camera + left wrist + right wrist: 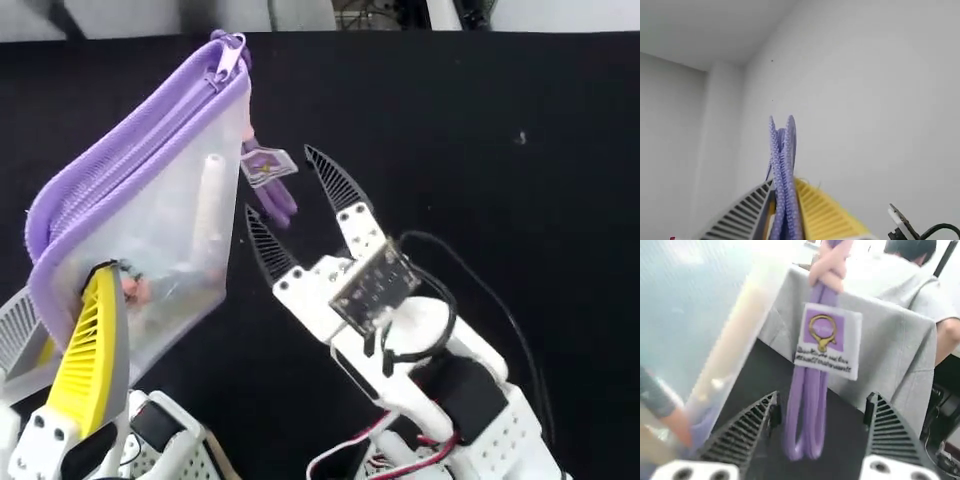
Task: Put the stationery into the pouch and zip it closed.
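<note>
Pouch (150,200) off the table (450,150), tilted up on one corner: a clear bag edged with a purple zipper (130,120). The left tool (60,300) has that low corner pinched between its yellow and grey fingers, closed down to the thickness of the pouch. Inside we see a white stick (210,205) lying against the clear wall, with a few small items bunched at the bottom near the fingers. From the side of the pouch hangs a purple strap (278,205) with a small tag (265,165).

The right tool (280,185) stands wide open beside the pouch, its two black fingers set either side of the strap — gripping nothing.

The left wrist view gives us what the high view does not: the zipper (782,165) edge-on, rising between the fingers of the left tool (782,200), its two purple edges slightly apart at the top. The right wrist view shows the strap (807,410) hanging between the spread fingers of the right tool (822,400), closer to one of them, the tag (827,340) facing the camera with a gold clasp on it — and the white stick (735,340) behind the clear wall.
</note>
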Robot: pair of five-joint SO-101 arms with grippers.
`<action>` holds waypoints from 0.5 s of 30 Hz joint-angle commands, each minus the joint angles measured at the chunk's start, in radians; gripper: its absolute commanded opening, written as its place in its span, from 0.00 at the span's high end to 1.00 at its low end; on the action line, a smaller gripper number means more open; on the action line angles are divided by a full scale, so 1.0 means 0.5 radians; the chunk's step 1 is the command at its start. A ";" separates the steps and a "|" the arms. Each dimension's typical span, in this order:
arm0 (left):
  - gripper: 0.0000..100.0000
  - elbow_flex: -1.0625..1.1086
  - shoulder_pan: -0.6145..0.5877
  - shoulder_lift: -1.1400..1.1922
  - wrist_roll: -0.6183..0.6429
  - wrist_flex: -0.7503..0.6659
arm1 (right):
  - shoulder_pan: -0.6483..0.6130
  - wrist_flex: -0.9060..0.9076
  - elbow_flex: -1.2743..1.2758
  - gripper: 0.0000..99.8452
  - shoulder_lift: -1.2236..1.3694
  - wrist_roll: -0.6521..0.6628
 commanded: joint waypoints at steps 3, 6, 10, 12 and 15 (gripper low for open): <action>0.97 -0.017 -0.005 0.018 -0.015 -0.018 | -0.028 0.025 0.014 0.76 -0.072 -0.012; 0.97 -0.017 -0.005 0.018 -0.086 -0.018 | -0.028 0.064 0.002 0.85 -0.087 -0.012; 0.97 -0.017 -0.002 0.018 -0.141 -0.018 | -0.031 0.061 0.005 0.93 -0.072 -0.012; 0.97 -0.020 -0.002 0.018 -0.141 -0.018 | -0.031 0.046 0.017 0.93 -0.072 -0.012; 0.97 -0.026 -0.002 0.018 -0.138 -0.018 | -0.031 0.034 0.020 0.93 -0.072 -0.012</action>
